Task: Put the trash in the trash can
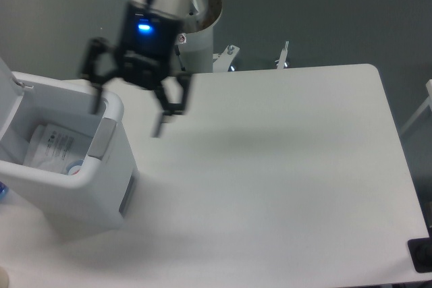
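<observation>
From my seat I see both pieces of trash down inside the trash can [101, 187], which stands at the left end of the table [283, 187] with its lid raised at the frame's left edge. The crumpled white wrapper [52, 145] with small black print lies against the liner, and just beside it, lower in the bin, a bit of the bottle [75, 166] shows: a pale round cap and a touch of red. The rest of the bottle is hidden by the bin wall.

The gripper [128, 114] hangs above the table at the can's right-hand rim, up and to the right of the trash and well apart from it. Its jaws are spread wide and carry nothing; one finger sits over the bin's corner, the other over bare tabletop. I cannot tell whether the near finger touches the rim, since the gripper is motion-blurred.

I count two trash pieces, one bin, one gripper.
</observation>
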